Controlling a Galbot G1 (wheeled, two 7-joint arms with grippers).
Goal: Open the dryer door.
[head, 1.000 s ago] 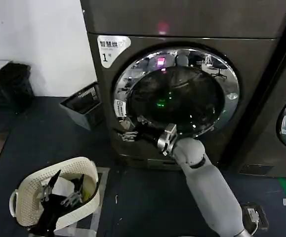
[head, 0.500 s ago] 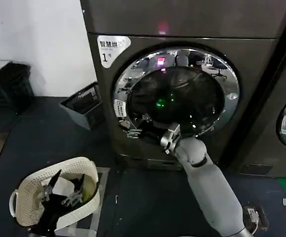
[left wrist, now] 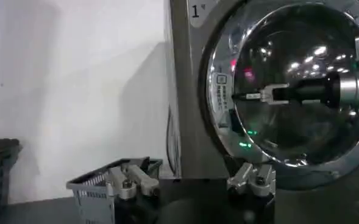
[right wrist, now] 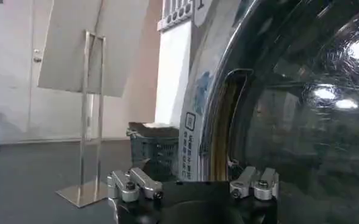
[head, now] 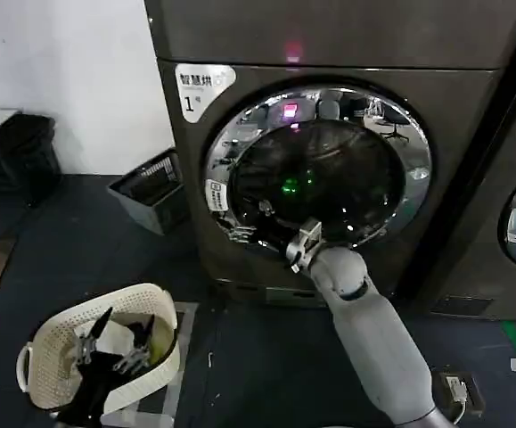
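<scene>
My right gripper [head: 250, 223] reaches forward to the dryer door [head: 318, 169], at the lower left part of its chrome rim, close by the small white sticker [head: 216, 195] on that rim. In the left wrist view my right gripper [left wrist: 252, 95] shows side on, a thin pale tip on a dark barrel held level across the door's dark glass [left wrist: 301, 73], pointing toward the sticker [left wrist: 222, 92]. Whether its fingers are spread or pinched there I cannot tell. In the right wrist view my fingers [right wrist: 133, 182] frame the door's rim [right wrist: 219, 115], with a narrow pale gap showing beside the rim. The dryer door sits round in the front of the dark grey machine [head: 240, 53], under the white label marked 1 [head: 202, 87], and looks closed against it or very nearly so.

My left gripper [head: 115, 349] hangs low, well apart from the door, over a white laundry basket [head: 48, 357] on the dark floor, with its fingers spread wide. A grey crate [head: 151, 189] lies on the floor left of the machine
</scene>
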